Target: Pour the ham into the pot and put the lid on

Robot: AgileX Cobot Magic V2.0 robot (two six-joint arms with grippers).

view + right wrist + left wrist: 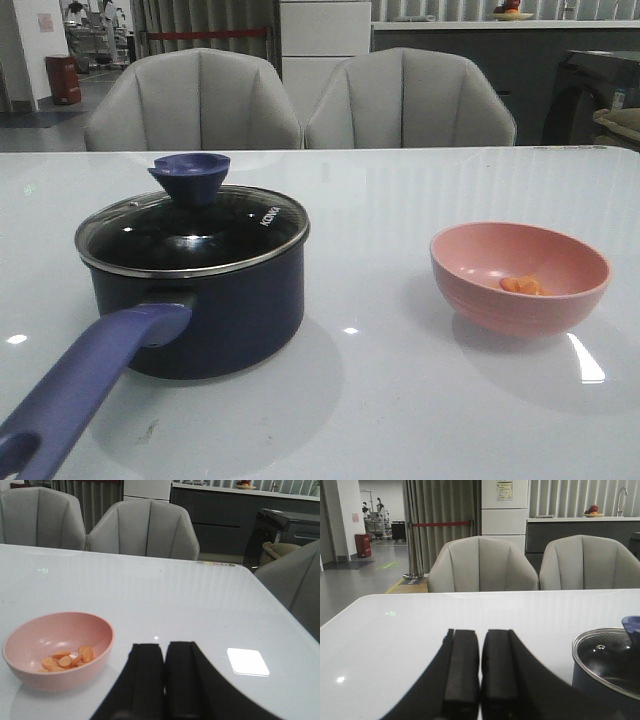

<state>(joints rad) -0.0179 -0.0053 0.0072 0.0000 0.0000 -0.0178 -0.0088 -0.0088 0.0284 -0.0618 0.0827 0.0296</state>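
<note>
Ham [522, 285] lies as a small heap of orange pieces in the bottom of the pink bowl [520, 278], which sits on the right of the white table [400, 200], well apart from the pot [195, 290] on the left. The lid [192, 230] rests on the pot's rim, knob up, so what the pot holds cannot be told; judging by this, the lid must come off before any pouring. The pot's long handle points toward the near edge. The left gripper [480, 672] and the right gripper [165, 677] both hang over the table with their jaws together, holding nothing.
</note>
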